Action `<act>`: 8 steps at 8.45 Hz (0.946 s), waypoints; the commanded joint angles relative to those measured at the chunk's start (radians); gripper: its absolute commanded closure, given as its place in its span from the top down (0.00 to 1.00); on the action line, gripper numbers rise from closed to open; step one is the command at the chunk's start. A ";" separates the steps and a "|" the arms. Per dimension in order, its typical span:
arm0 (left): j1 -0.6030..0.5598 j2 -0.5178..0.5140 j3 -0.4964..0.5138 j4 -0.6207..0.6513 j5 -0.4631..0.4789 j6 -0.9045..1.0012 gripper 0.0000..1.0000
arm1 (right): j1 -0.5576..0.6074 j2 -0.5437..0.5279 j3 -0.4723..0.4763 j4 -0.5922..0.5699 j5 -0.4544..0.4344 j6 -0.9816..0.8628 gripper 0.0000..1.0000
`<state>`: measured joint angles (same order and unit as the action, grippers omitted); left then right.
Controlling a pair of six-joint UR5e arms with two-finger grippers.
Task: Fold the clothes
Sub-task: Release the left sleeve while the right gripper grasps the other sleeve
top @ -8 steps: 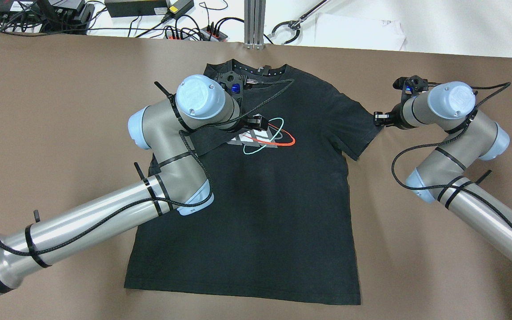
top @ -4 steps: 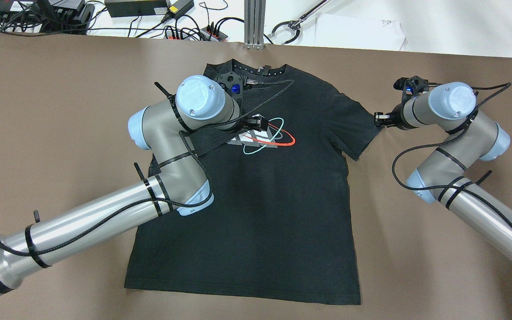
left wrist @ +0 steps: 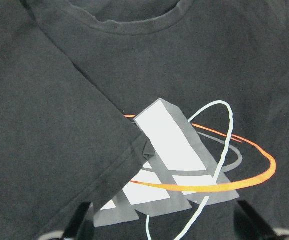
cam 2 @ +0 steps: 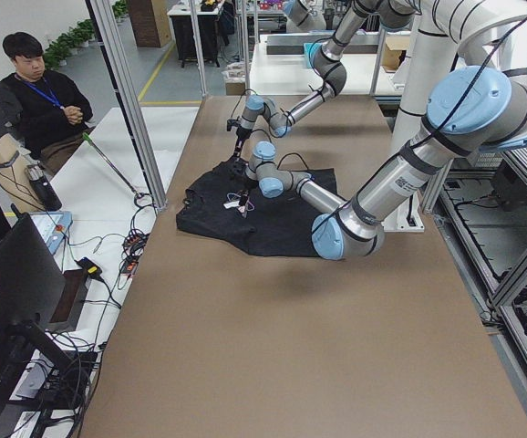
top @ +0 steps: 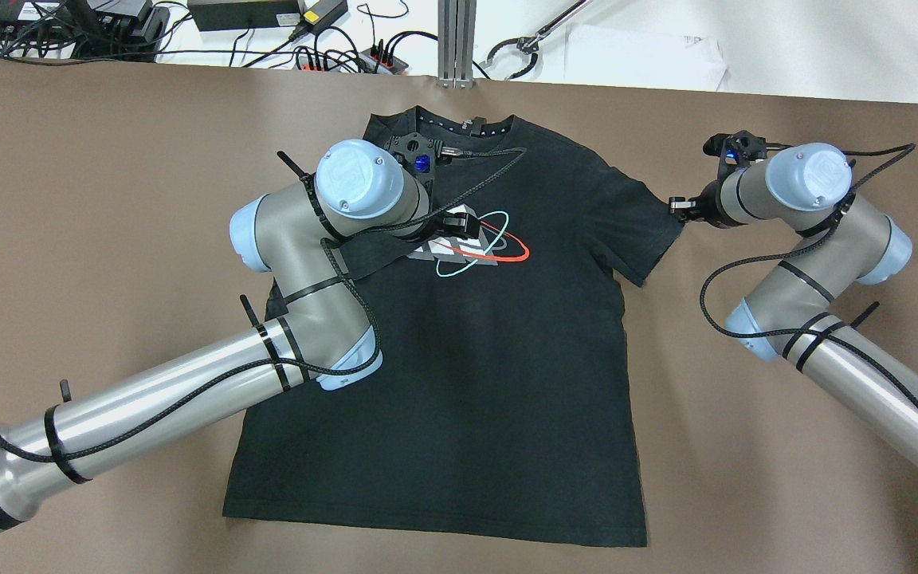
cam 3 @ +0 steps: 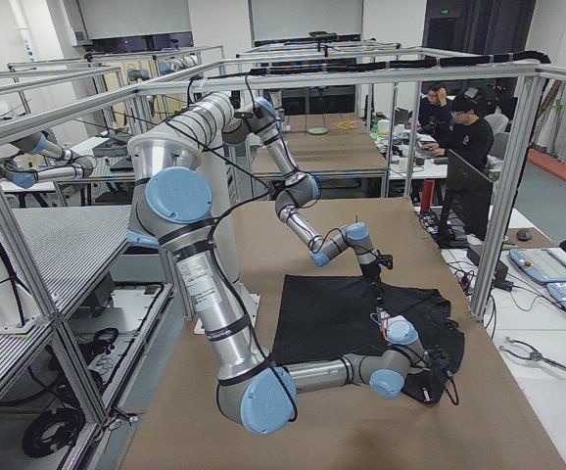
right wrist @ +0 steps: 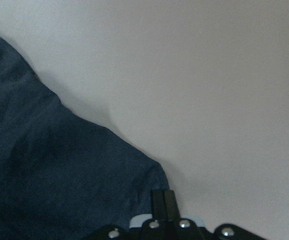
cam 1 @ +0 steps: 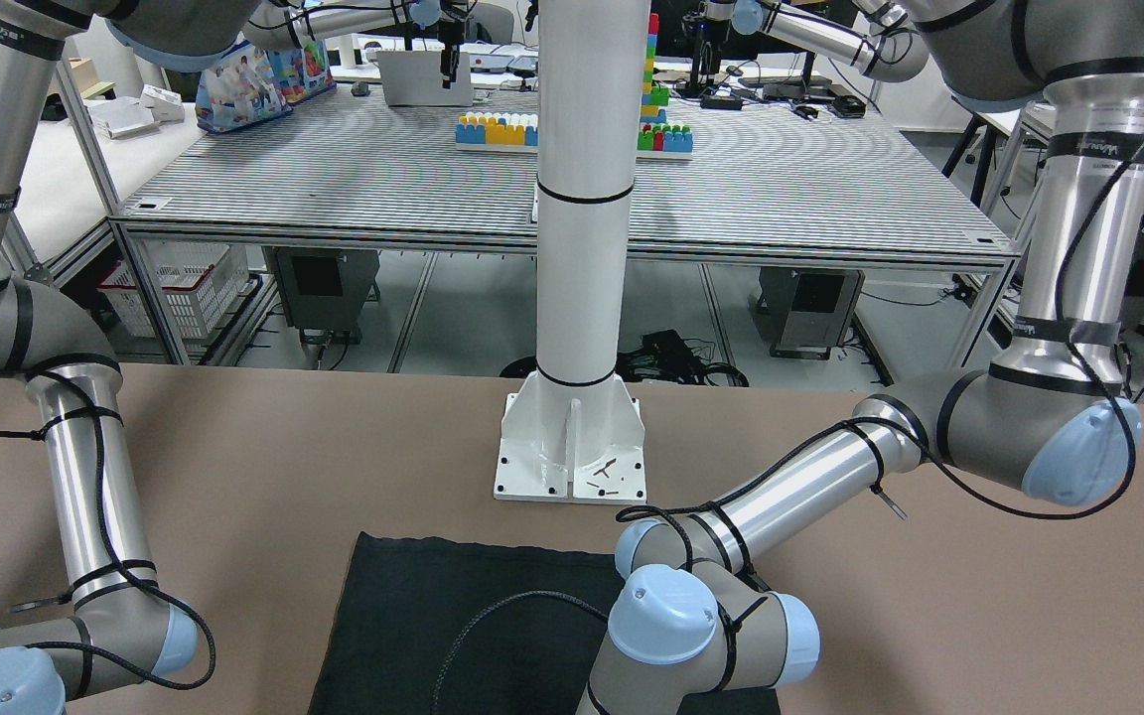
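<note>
The clothes are one black T-shirt [top: 499, 359] with a white, teal and orange print [top: 479, 243], lying flat on the brown table, collar toward the far edge. Its left sleeve [left wrist: 59, 125] is folded in over the chest, its hem reaching the print [left wrist: 184, 165]. My left gripper [top: 459, 222] hovers over that hem, open, its fingertips [left wrist: 79, 220] wide apart with nothing between them. My right gripper [top: 677, 206] is at the tip of the right sleeve [top: 650, 231]. In the right wrist view its fingers [right wrist: 163, 200] are pressed together on the sleeve corner [right wrist: 149, 175].
The white pillar's base plate [cam 1: 572, 447] stands just behind the shirt's bottom hem [cam 1: 453, 556]. Cables and power strips [top: 347, 56] and an aluminium post [top: 455, 48] line the table's far edge. A person [cam 2: 40, 100] sits beyond that edge. Brown tabletop [top: 108, 199] surrounds the shirt.
My right gripper has shifted slightly toward the far edge, with the sleeve tip still about where it was. The left arm has barely moved.
</note>
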<state>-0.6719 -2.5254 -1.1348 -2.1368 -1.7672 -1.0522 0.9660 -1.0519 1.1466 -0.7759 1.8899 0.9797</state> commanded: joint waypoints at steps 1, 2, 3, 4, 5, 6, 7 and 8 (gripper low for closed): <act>-0.014 0.001 -0.002 -0.002 -0.003 0.017 1.00 | 0.008 0.021 0.059 -0.008 0.000 0.048 0.00; -0.026 0.002 -0.002 -0.009 -0.008 0.047 1.00 | 0.007 0.076 0.059 -0.026 0.000 0.115 0.00; -0.038 0.019 0.000 -0.026 -0.012 0.063 1.00 | 0.005 0.137 0.059 -0.083 0.000 0.190 0.00; -0.054 0.037 0.000 -0.049 -0.020 0.090 1.00 | 0.000 0.188 0.059 -0.135 -0.015 0.259 0.00; -0.079 0.059 0.000 -0.063 -0.035 0.127 1.00 | -0.019 0.219 0.059 -0.146 -0.049 0.302 0.00; -0.106 0.074 0.000 -0.066 -0.069 0.153 1.00 | -0.068 0.248 0.058 -0.148 -0.102 0.366 0.00; -0.119 0.082 0.000 -0.069 -0.083 0.167 1.00 | -0.122 0.288 0.053 -0.176 -0.188 0.429 0.00; -0.124 0.082 0.001 -0.069 -0.081 0.175 1.00 | -0.185 0.320 0.053 -0.228 -0.280 0.471 0.00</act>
<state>-0.7747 -2.4545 -1.1350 -2.2009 -1.8326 -0.9034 0.8836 -0.7973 1.2023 -0.9355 1.7594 1.3533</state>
